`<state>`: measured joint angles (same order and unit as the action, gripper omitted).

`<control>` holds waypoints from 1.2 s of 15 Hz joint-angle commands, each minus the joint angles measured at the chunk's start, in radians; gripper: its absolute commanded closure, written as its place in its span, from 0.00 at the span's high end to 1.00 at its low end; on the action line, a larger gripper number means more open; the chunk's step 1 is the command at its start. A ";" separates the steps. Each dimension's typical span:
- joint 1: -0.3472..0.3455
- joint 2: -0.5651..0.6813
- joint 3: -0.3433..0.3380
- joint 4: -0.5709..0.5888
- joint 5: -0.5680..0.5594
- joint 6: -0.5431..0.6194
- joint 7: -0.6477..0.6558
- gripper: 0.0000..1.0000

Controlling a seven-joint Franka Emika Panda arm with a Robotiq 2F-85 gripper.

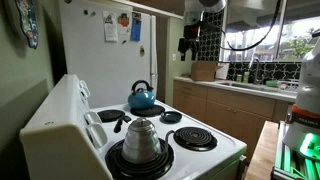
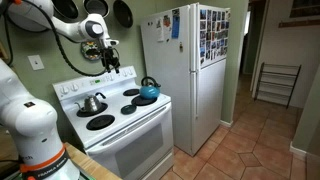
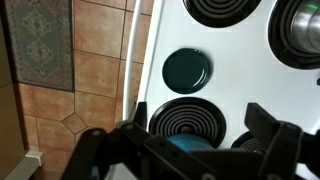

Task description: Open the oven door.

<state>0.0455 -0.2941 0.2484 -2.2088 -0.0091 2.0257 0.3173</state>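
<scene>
The white range (image 2: 112, 108) has four black coil burners. Its white oven door (image 2: 138, 142) faces the room in an exterior view, with a handle bar along its top. In the wrist view the handle shows from above as a thin white bar (image 3: 133, 50) beside the stovetop. My gripper (image 2: 110, 62) hangs high above the front of the stovetop, well away from the door, and also shows in an exterior view (image 1: 188, 44). In the wrist view its fingers (image 3: 200, 135) are spread wide and hold nothing.
A blue kettle (image 2: 148, 90) and a silver pot (image 2: 92, 102) stand on the burners. A tall white fridge (image 2: 190, 70) stands next to the range. Wooden cabinets (image 1: 215, 105) run along the far counter. Tiled floor (image 3: 85, 60) lies before the oven.
</scene>
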 commanded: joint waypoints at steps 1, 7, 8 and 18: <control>0.023 0.002 -0.021 0.002 -0.007 -0.003 0.006 1.00; 0.023 0.002 -0.021 0.003 -0.007 -0.003 0.006 1.00; 0.023 0.002 -0.021 0.003 -0.007 -0.003 0.006 1.00; 0.024 -0.007 -0.070 -0.138 0.078 0.137 0.006 1.00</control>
<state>0.0520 -0.2875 0.2162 -2.2503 0.0135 2.0778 0.3304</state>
